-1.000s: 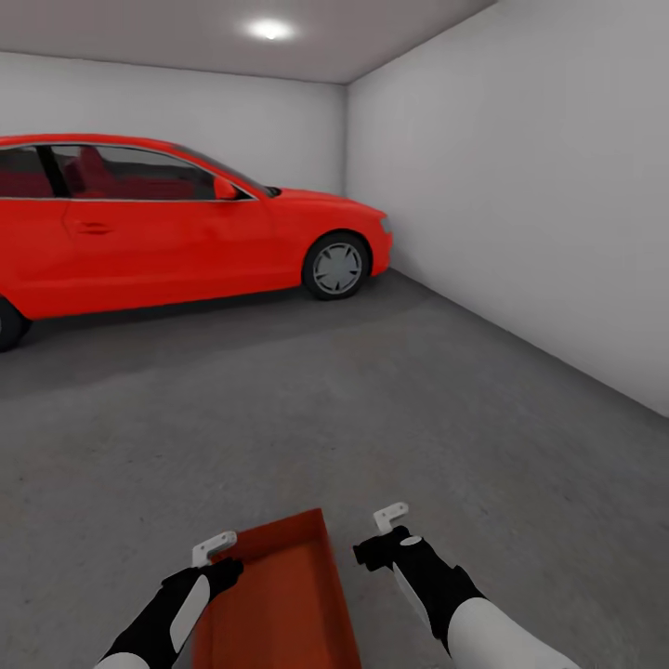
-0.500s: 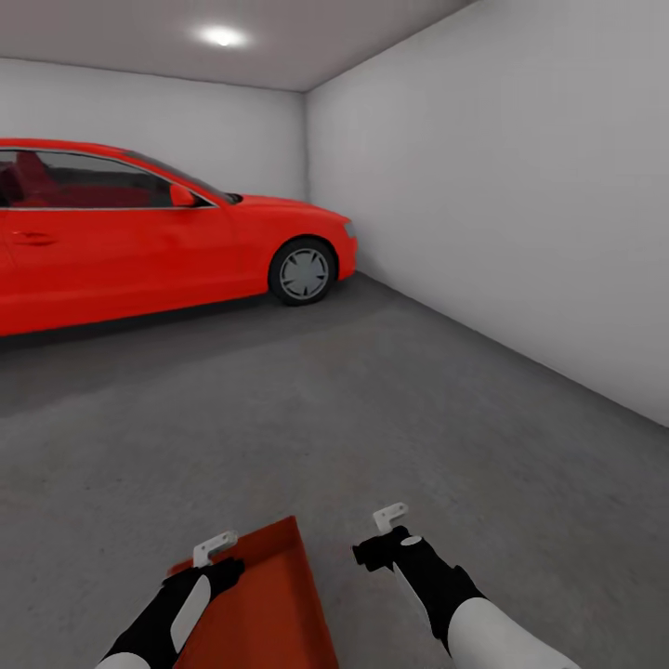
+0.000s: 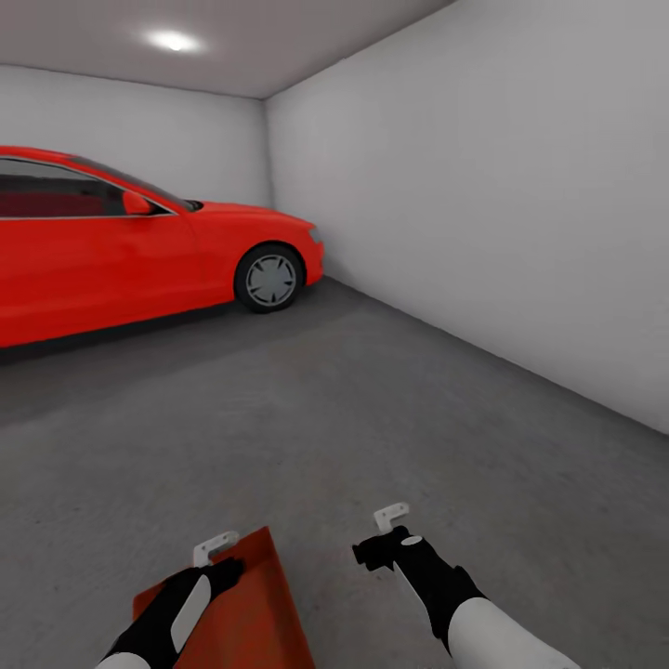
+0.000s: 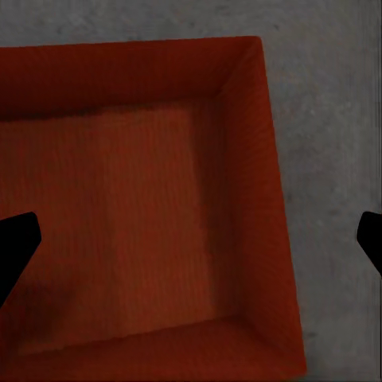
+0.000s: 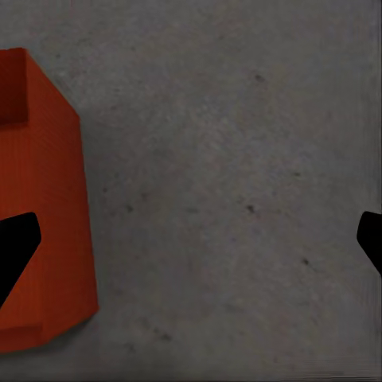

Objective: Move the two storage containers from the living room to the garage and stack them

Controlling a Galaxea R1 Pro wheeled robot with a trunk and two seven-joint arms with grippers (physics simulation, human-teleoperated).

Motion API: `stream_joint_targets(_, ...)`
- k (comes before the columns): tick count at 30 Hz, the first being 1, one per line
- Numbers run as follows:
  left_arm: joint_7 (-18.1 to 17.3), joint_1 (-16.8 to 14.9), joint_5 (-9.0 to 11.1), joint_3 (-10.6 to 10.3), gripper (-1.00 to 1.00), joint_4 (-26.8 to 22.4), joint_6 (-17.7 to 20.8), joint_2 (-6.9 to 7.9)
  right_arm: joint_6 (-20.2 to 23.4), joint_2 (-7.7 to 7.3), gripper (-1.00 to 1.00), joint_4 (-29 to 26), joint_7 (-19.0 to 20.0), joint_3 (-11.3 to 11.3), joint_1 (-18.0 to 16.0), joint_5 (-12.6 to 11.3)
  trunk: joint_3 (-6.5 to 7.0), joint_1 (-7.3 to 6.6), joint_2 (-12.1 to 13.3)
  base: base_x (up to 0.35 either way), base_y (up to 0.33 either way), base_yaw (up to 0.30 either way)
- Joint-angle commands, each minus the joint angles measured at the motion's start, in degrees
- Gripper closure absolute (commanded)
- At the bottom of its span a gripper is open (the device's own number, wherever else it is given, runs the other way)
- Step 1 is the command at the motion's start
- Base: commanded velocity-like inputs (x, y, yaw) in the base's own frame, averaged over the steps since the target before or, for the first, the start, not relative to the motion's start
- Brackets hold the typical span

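I am in the garage, above the grey concrete floor (image 3: 372, 427). One orange-red storage container (image 3: 237, 604) rests on it at the bottom of the head view, partly under my left arm. My left gripper (image 3: 216, 548) hangs open above the container's ribbed inside (image 4: 135, 207), with nothing between its fingers (image 4: 16, 247). My right gripper (image 3: 391, 518) is open over bare concrete, beside the container's outer wall (image 5: 44, 223) and apart from it.
A red car (image 3: 139, 260) stands at the back left, its front wheel (image 3: 269, 279) near the far corner. A white wall (image 3: 520, 204) runs along the right side. Open concrete lies between me and the car.
The whole head view has swung to the right, so the car and ceiling light sit further left in the picture. The container now lies further left under my left arm. Both grippers stay open.
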Motion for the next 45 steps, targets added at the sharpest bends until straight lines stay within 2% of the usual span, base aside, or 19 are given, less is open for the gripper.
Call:
stream_joint_targets(1, 0.3, 0.0, 0.6, 0.2, -1.0, -0.1, 0.3, -0.04, 0.4, 0.0, -1.0, -0.1, 0.2, 0.0, 0.0, 0.6, 0.01, -0.01, 0.0, 0.0, 0.0, -0.24)
stream_joint_targets(45, 0.3, 0.0, 0.6, 0.2, -1.0, -0.2, 0.3, -0.07, 0.4, 0.02, -1.0, 0.1, 0.2, 0.0, 0.0, 0.6, 2.82, -0.01, 0.0, 0.0, 0.0, -0.24)
